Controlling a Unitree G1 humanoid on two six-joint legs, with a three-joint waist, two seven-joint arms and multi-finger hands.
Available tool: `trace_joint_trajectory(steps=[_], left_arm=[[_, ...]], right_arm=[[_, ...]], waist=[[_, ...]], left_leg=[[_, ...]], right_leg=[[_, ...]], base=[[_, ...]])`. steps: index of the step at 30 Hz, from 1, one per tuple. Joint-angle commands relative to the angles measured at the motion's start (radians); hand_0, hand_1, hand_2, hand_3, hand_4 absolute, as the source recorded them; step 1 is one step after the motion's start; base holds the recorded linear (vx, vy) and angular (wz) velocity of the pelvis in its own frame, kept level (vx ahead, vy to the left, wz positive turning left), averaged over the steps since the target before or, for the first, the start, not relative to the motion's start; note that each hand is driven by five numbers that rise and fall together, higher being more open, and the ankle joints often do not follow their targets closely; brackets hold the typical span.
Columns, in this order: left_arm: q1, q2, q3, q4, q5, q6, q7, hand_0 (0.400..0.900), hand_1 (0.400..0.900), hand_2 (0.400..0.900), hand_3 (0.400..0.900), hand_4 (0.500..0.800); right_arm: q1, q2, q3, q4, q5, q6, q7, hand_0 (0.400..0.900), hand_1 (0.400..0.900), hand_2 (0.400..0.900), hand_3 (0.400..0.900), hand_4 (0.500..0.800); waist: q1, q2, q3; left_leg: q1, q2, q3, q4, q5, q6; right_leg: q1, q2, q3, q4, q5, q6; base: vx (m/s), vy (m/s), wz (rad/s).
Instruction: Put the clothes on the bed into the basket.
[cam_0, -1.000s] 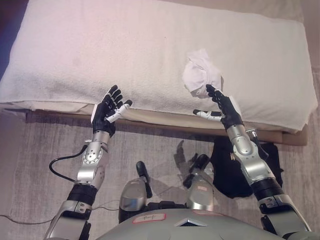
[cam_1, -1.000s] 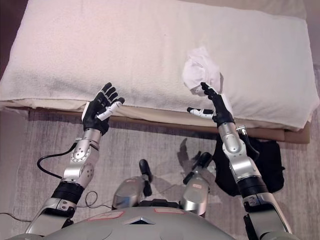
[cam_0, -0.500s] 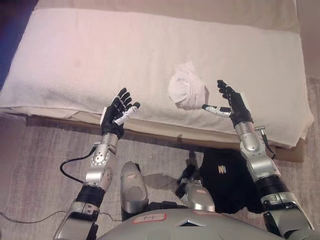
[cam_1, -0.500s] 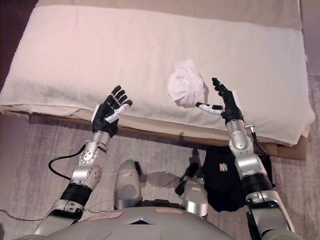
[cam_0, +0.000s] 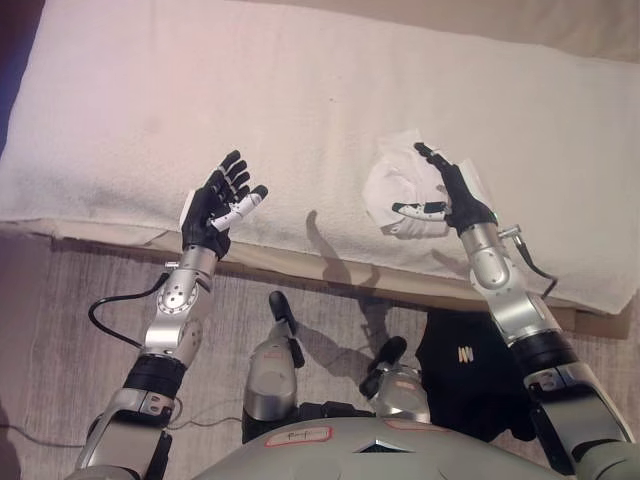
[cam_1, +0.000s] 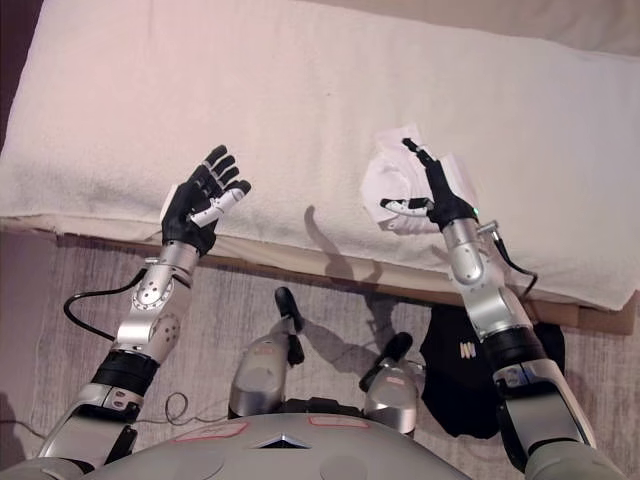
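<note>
A crumpled white piece of clothing (cam_0: 398, 190) lies on the bed (cam_0: 300, 90) near its front edge, right of the middle. My right hand (cam_0: 450, 195) is open, fingers straight, held over the right part of the cloth, thumb reaching across it. My left hand (cam_0: 215, 207) is open and empty, raised over the bed's front edge to the left. A black basket (cam_0: 470, 375) sits on the floor below the bed's edge, beside my right arm; it also shows in the right eye view (cam_1: 470, 370).
The bed is covered with a white towel-like sheet and fills the upper part of the view. A grey rug (cam_0: 60, 340) covers the floor in front of the bed.
My right hand has moved from beside the white cloth to over its right part. The camera has shifted. The left hand stays raised and open.
</note>
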Motion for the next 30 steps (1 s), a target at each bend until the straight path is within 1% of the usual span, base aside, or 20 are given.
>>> trace_joint_trajectory(steps=[1,3,6,7,8,10,11,12,14,15,16,18,21,26,30], left_arm=[[-0.082,-0.026,-0.032,-0.110,-0.021,-0.086,-0.004,0.900,0.900,0.900,0.900,0.800],[-0.099,-0.029,-0.043,-0.113,-0.034,-0.087,0.003,0.900,0.900,0.900,0.900,0.800],[-0.121,-0.027,-0.053,-0.123,-0.033,-0.088,0.014,0.900,0.900,0.900,0.900,0.800],[-0.132,-0.020,-0.057,-0.130,-0.024,-0.093,0.024,0.900,0.900,0.900,0.900,0.800],[-0.149,0.006,-0.067,-0.178,-0.017,-0.098,0.026,0.900,0.900,0.900,0.900,0.800],[-0.160,0.011,-0.068,-0.196,-0.012,-0.099,0.031,0.900,0.900,0.900,0.900,0.800],[-0.176,0.015,-0.073,-0.207,-0.012,-0.103,0.036,0.900,0.900,0.900,0.900,0.800],[-0.202,0.023,-0.091,-0.225,-0.021,-0.108,0.043,0.900,0.900,0.900,0.900,0.800],[-0.214,0.019,-0.086,-0.232,-0.021,-0.107,0.049,0.900,0.900,0.900,0.900,0.800],[-0.227,0.019,-0.089,-0.236,-0.024,-0.108,0.058,0.900,0.900,0.900,0.900,0.800],[-0.246,0.016,-0.100,-0.238,-0.029,-0.114,0.071,0.900,0.900,0.900,0.900,0.800],[-0.260,0.013,-0.097,-0.239,-0.027,-0.114,0.083,0.900,0.900,0.900,0.900,0.800],[-0.282,0.009,-0.104,-0.248,-0.036,-0.113,0.095,0.900,0.900,0.900,0.900,0.800],[-0.310,0.010,-0.109,-0.256,-0.033,-0.114,0.114,0.900,0.900,0.900,0.900,0.800],[-0.323,0.020,-0.123,-0.278,-0.047,-0.097,0.114,0.900,0.900,0.900,0.900,0.800]], right_arm=[[-0.209,-0.107,-0.031,-0.008,-0.032,-0.007,-0.084,0.900,0.900,0.900,0.900,0.800],[-0.258,-0.108,-0.024,0.009,-0.035,0.007,-0.102,0.900,0.900,0.900,0.900,0.800],[-0.340,-0.132,-0.011,0.041,-0.036,0.023,-0.118,0.900,0.900,0.900,0.900,0.800],[-0.377,-0.143,-0.003,0.075,-0.030,0.032,-0.125,0.900,0.900,0.900,0.900,0.800],[-0.459,-0.171,0.019,0.125,-0.031,0.062,-0.129,0.900,0.900,0.900,0.900,0.800],[-0.506,-0.170,0.031,0.169,-0.021,0.064,-0.141,0.900,0.900,0.900,0.900,0.800],[-0.551,-0.170,0.039,0.223,-0.010,0.071,-0.158,0.900,0.900,0.900,0.900,0.800],[-0.636,-0.186,0.072,0.298,-0.006,0.098,-0.168,0.900,0.900,0.900,0.900,0.800],[-0.680,-0.181,0.089,0.334,0.004,0.097,-0.175,0.900,0.900,0.900,0.900,0.800],[-0.712,-0.180,0.091,0.382,0.012,0.111,-0.189,0.900,0.900,0.900,0.900,0.800],[-0.781,-0.185,0.122,0.491,0.015,0.134,-0.201,0.900,0.900,0.900,0.900,0.800],[-0.824,-0.184,0.143,0.532,0.022,0.139,-0.206,0.900,0.900,0.900,0.900,0.800],[-0.909,-0.185,0.189,0.633,0.055,0.146,-0.197,0.900,0.900,0.900,0.900,0.800],[-1.011,-0.180,0.260,0.721,0.096,0.147,-0.171,0.900,0.900,0.900,0.900,0.800],[-1.116,-0.154,0.342,0.879,0.156,0.169,-0.092,0.900,0.900,0.900,0.900,0.800]], waist=[[0.003,-0.003,0.060],[0.005,-0.005,0.083],[0.007,-0.010,0.120],[0.011,-0.010,0.132],[0.019,-0.009,0.154],[0.017,-0.008,0.165],[0.021,-0.006,0.176],[0.027,-0.006,0.194],[0.024,-0.002,0.202],[0.026,0.002,0.208],[0.035,0.005,0.220],[0.033,0.008,0.226],[0.038,0.014,0.247],[0.041,0.013,0.257],[0.048,0.002,0.258]], left_leg=[[-0.109,0.055,-0.069,0.148,-0.127,-0.078],[-0.145,0.062,-0.078,0.158,-0.128,-0.078],[-0.199,0.072,-0.088,0.179,-0.132,-0.081],[-0.214,0.073,-0.090,0.184,-0.133,-0.082],[-0.245,0.079,-0.097,0.193,-0.134,-0.083],[-0.271,0.082,-0.101,0.207,-0.136,-0.083],[-0.288,0.084,-0.104,0.218,-0.138,-0.083],[-0.316,0.088,-0.110,0.222,-0.139,-0.085],[-0.331,0.090,-0.112,0.228,-0.141,-0.085],[-0.341,0.091,-0.113,0.232,-0.141,-0.086],[-0.362,0.089,-0.120,0.237,-0.142,-0.085],[-0.373,0.087,-0.124,0.239,-0.143,-0.085],[-0.409,0.083,-0.136,0.256,-0.149,-0.082],[-0.442,0.082,-0.143,0.264,-0.152,-0.081],[-0.461,0.082,-0.150,0.260,-0.149,-0.082]], right_leg=[[0.004,-0.036,-0.013,0.089,-0.053,0.044],[-0.030,-0.036,-0.018,0.108,-0.053,0.045],[-0.085,-0.034,-0.020,0.144,-0.067,0.042],[-0.106,-0.034,-0.021,0.157,-0.069,0.040],[-0.139,-0.033,-0.023,0.179,-0.077,0.037],[-0.165,-0.034,-0.021,0.197,-0.081,0.036],[-0.184,-0.035,-0.022,0.212,-0.083,0.036],[-0.218,-0.035,-0.021,0.231,-0.084,0.035],[-0.235,-0.037,-0.021,0.240,-0.086,0.033],[-0.246,-0.038,-0.022,0.247,-0.085,0.033],[-0.265,-0.042,-0.027,0.261,-0.088,0.032],[-0.277,-0.043,-0.028,0.269,-0.091,0.031],[-0.309,-0.052,-0.036,0.294,-0.100,0.028],[-0.332,-0.052,-0.048,0.300,-0.100,0.027],[-0.337,-0.038,-0.061,0.288,-0.098,0.025]], base=[[-0.01,-0.028,0.13],[-0.02,-0.028,0.10],[-0.03,-0.033,0.08],[-0.05,-0.031,0.07],[-0.05,-0.032,0.09],[-0.04,-0.016,0.05],[-0.04,-0.010,0.02],[-0.05,-0.009,0.03],[-0.02,-0.002,0.01],[-0.01,-0.007,0.07],[-0.01,-0.007,0.07],[0.00,-0.007,0.07],[0.00,-0.008,0.08],[0.02,-0.016,0.05],[0.04,-0.038,0.07]])
